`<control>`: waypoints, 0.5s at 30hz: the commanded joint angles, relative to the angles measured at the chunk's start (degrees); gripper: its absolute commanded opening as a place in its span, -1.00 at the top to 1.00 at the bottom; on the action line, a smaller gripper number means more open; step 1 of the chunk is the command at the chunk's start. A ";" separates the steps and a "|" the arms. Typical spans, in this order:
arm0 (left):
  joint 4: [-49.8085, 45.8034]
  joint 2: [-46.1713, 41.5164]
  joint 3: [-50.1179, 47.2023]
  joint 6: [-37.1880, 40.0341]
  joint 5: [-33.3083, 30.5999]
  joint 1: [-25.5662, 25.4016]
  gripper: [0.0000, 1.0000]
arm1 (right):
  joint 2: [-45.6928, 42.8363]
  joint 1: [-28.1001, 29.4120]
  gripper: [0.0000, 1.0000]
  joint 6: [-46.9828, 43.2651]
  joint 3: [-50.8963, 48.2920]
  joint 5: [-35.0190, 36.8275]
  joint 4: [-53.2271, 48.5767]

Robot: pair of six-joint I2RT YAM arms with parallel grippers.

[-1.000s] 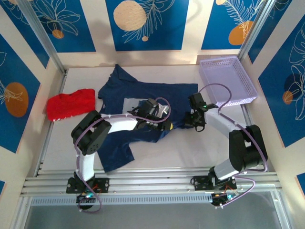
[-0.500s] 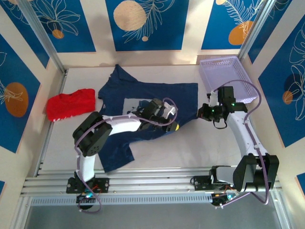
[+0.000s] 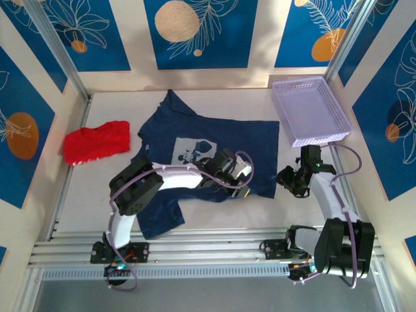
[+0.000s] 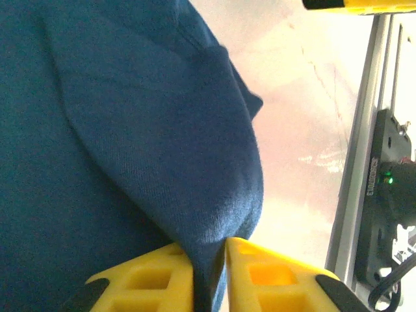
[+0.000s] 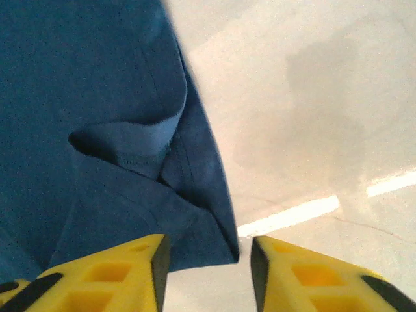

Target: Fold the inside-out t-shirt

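Inside-out t-shirt [image 3: 214, 133]: dark navy, soft, lies mostly flat mid-counter [image 3: 260, 218], partly under L forearm. Pale print patch [image 3: 194, 151] shows approx. centre of body. Cloth smooth at far side, rumpled w/ folds at near-right corner.

Orientation: long axis runs L–R across counter. Straight edge, prob. the hem, faces R toward the basket side. Two flaps that look like sleeves stick out at L end, one to the far side, one to the near side. Neck opening hard to make out.

L pincer [image 3: 242, 190]: at shirt's near edge, R of print. L wrist cam closes in on the t-shirt [image 4: 130, 143]: a raised ridge of cloth runs down into the narrow gap of the L pincer [image 4: 209, 260]; yellow tips slightly parted around that fold. Top cam can't resolve this. L wrist cam also gets the metal rail [image 4: 364, 162] at R.

R pincer [image 3: 284, 182]: just beside shirt's R edge, near corner. R wrist cam: the R pincer [image 5: 209, 257] has tips standing apart, nothing clamped; t-shirt [image 5: 97, 97] corner w/ stitched hem and tucked fold lies below the gap, bare counter to R.

Outward: red garment [image 3: 97, 142] bunched at L, apart from shirt. Lavender basket [image 3: 311, 110] far R, near shirt's far-R corner.
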 commanded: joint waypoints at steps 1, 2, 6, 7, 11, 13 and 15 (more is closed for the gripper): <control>-1.41 -0.07 -0.99 2.75 0.36 -0.44 0.50 | -3.69 0.58 0.09 6.07 -1.35 -1.41 -0.07; -1.58 -0.36 -1.13 3.09 0.45 -0.48 0.45 | -4.02 1.24 0.01 7.15 -1.98 -3.00 0.10; -2.40 -1.32 -1.42 4.18 -0.67 -0.43 0.40 | -3.51 4.60 0.00 12.11 -4.13 -5.73 0.44; -2.78 -1.32 -1.27 4.27 -0.86 -0.44 0.40 | -3.52 5.32 0.01 12.69 -4.67 -5.76 1.01; -3.12 -1.80 -1.32 4.71 -1.54 -0.46 0.36 | -0.80 6.69 0.07 13.31 -4.70 -4.64 3.16; -3.23 -2.00 -1.36 4.81 -1.84 -0.42 0.35 | 0.84 6.73 0.09 13.50 -4.26 -4.92 4.70; -3.60 -2.30 -1.39 5.20 -2.16 -0.49 0.35 | 3.01 7.15 0.10 13.71 -3.52 -5.10 6.10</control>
